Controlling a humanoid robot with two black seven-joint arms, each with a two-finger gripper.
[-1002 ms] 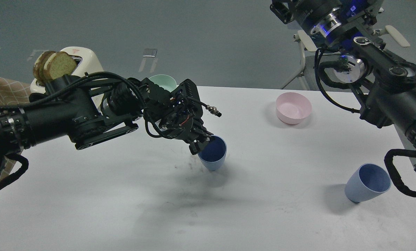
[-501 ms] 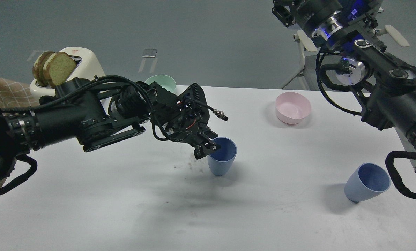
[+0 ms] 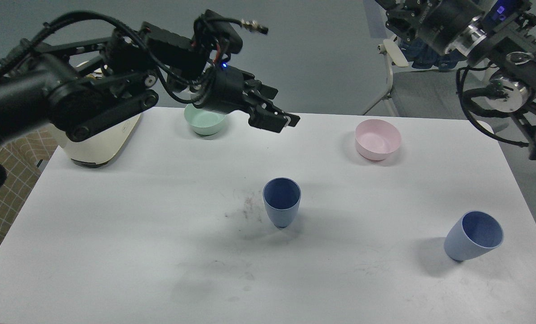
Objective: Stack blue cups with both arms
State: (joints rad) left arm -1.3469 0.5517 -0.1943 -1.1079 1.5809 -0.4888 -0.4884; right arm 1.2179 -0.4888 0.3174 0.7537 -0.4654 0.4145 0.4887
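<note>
One blue cup [image 3: 281,208] stands upright on the white table [image 3: 115,252] near the middle, with nothing touching it. The second blue cup [image 3: 472,237] stands apart at the front right, mouth leaning toward the right. My left gripper [image 3: 280,118] hangs high above the table's back part, up and behind the middle cup; its fingers look parted and hold nothing. My right arm [image 3: 502,85] comes in at the upper right and its far end runs off the top edge, so its gripper is out of view.
A mint-green bowl [image 3: 204,122] sits at the back, partly behind my left wrist. A pink bowl [image 3: 378,139] sits at the back right. A cream toaster [image 3: 99,144] stands at the back left, behind my left arm. A white chair frame [image 3: 391,67] stands beyond the table.
My left gripper has let go of the middle blue cup and risen up and back. The cup now stands alone. My right arm has shifted a little to the right.
</note>
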